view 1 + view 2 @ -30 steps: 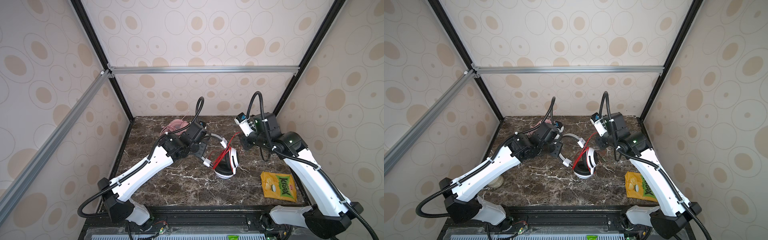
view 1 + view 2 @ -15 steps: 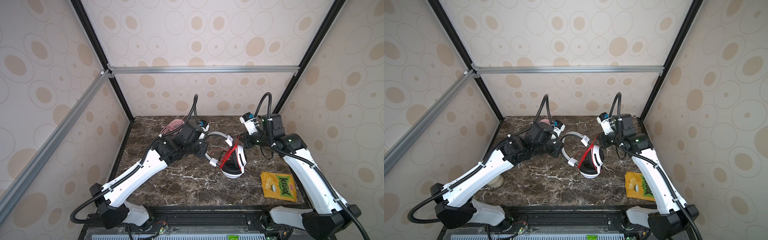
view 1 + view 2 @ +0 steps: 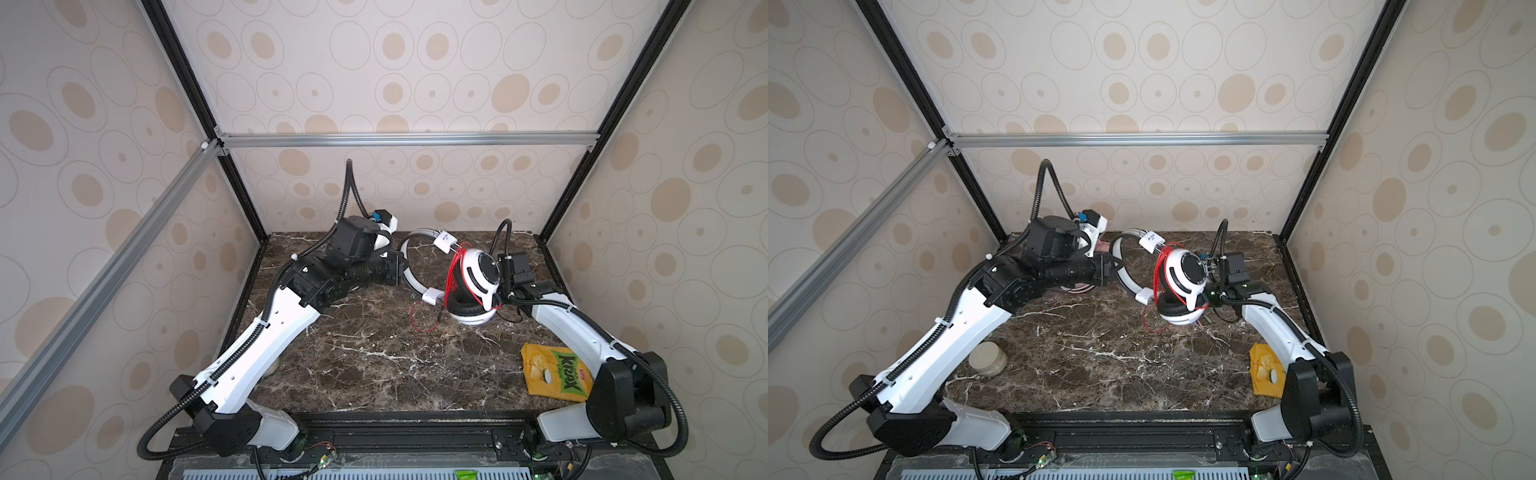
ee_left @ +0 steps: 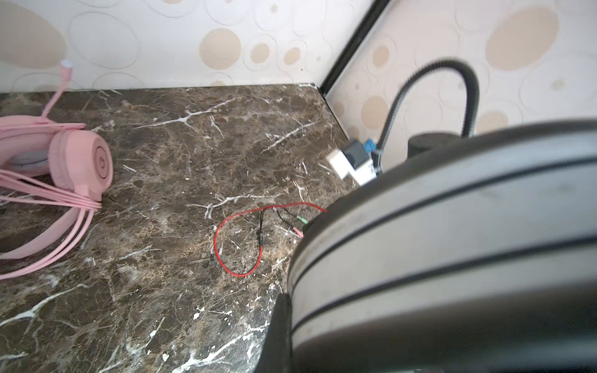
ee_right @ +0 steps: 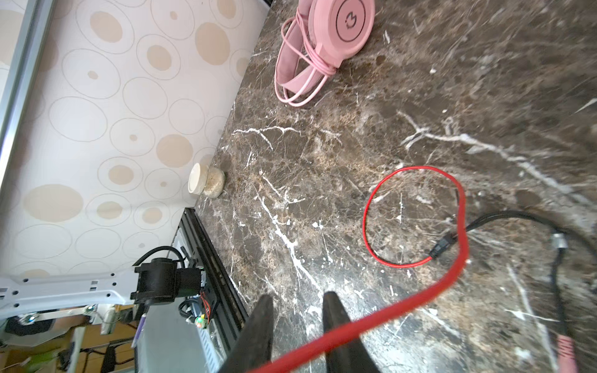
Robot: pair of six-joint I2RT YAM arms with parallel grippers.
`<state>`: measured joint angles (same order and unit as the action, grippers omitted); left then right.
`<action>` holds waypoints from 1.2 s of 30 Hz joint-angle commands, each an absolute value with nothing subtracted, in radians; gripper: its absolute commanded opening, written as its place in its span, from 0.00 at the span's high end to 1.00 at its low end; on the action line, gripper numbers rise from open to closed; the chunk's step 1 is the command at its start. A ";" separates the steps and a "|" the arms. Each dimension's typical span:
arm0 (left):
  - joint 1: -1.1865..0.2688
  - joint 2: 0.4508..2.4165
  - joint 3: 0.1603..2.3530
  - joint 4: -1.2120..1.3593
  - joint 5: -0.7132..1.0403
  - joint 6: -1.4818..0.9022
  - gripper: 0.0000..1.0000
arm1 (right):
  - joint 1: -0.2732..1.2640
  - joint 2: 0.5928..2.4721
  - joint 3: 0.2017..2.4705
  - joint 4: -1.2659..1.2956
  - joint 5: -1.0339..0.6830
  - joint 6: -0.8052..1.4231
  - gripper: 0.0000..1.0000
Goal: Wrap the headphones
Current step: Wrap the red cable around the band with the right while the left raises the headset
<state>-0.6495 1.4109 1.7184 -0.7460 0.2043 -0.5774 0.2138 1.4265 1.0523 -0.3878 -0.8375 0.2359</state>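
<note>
— Where is the white-and-black headset point(image 3: 471, 291) found, and by what is it held?

— It is seen toward the back right of the table point(image 3: 374, 374). Its silver band point(image 3: 412, 286) is clamped by the left gripper point(image 3: 399, 268), whose jaws are closed fully on it. The ear cups point(image 3: 482, 270) are turned toward the right arm, so the long axis is laid across the table from one arm to the other. The lower cup is held clear of the table.

— And the red cable point(image 3: 455, 274)?

— Several turns are seen wound over the ear cups. A loose loop point(image 5: 416, 168) and the plugs point(image 4: 298, 232) are left lying on the table, below the cups, on the side toward the middle.

— How is the right gripper point(image 5: 297, 295) set?

— Its jaws are parted a little and nothing is clamped. A stretch of red cable is draped across the fingers point(image 5: 332, 310). The loose loop is seen ahead of the fingertips, down on the table.

— To which arm is the coming move judged to fall?

— To the right one, since the left is taken up with the band. The slack would have to be gripped and carried round the cups. The pink headset point(image 5: 339, 25) is set well apart at the back left, with its own cable bundled round it.
</note>
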 commanded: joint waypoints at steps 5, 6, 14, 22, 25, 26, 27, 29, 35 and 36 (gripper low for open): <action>-0.549 1.381 1.880 -0.739 0.060 -0.801 1.00 | 0.209 1.361 0.960 -0.406 -0.826 0.258 0.64; -0.546 1.388 1.914 -0.765 0.018 -0.798 1.00 | 0.209 1.354 0.949 -0.405 -0.812 0.259 0.62; -0.535 1.492 2.152 -0.993 -0.148 -0.792 1.00 | 0.222 1.339 0.903 -0.349 -0.691 0.330 0.57; -0.535 1.379 1.987 -0.844 -0.114 -0.785 1.00 | 0.371 1.452 0.968 -0.324 -0.588 0.342 0.56; -0.534 1.352 1.951 -0.810 -0.110 -0.781 1.00 | 0.430 1.520 0.990 -0.251 -0.601 0.336 0.54; -0.535 1.351 1.952 -0.810 -0.113 -0.778 1.00 | 0.449 1.543 0.995 -0.215 -0.611 0.335 0.53; -0.535 1.352 1.956 -0.814 -0.114 -0.778 1.00 | 0.464 1.567 1.000 -0.188 -0.613 0.336 0.53; -0.535 1.356 1.963 -0.827 -0.115 -0.776 1.00 | 0.494 1.618 1.012 -0.126 -0.606 0.342 0.52; -0.534 1.353 1.958 -0.831 -0.121 -0.773 1.00 | 0.533 1.789 1.096 -0.048 -0.494 0.366 0.55; -0.534 1.354 1.959 -0.833 -0.121 -0.772 1.00 | 0.537 1.812 1.110 -0.039 -0.479 0.369 0.56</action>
